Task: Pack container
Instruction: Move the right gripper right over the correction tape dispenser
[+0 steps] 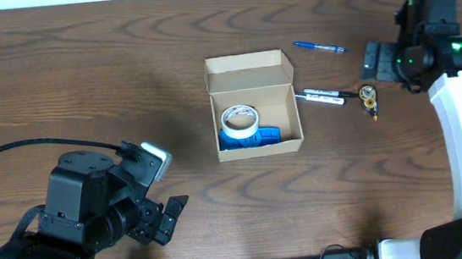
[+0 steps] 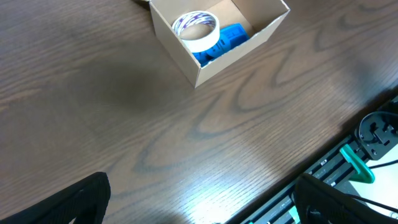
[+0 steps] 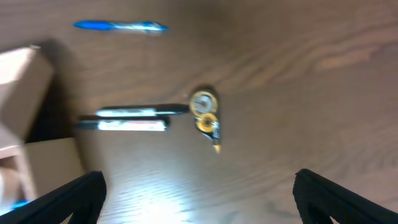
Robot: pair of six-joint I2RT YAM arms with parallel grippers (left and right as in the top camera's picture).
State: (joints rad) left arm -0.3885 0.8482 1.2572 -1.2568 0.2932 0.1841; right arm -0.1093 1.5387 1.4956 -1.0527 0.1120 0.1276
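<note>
Found the container (image 1: pixel 250 78) just above the middle of the overhead frame on the dark wood-grain counter (image 1: pixel 81 76): small, rectangular, plain matte tan cardboard, flap lid hinged open. Saw inside a round white tape roll (image 1: pixel 239 118) touching a blue plastic piece (image 1: pixel 264 136). Noted slim pens (image 1: pixel 323 96) just right of it. Found left hand (image 2: pixel 202 183) and right hand (image 3: pixel 199 180) both spread apart, holding nothing.

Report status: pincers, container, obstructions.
Left pincer, right pincer open, empty. Container lid up, tape roll inside. Blue pen, markers outside, beside it.
</note>
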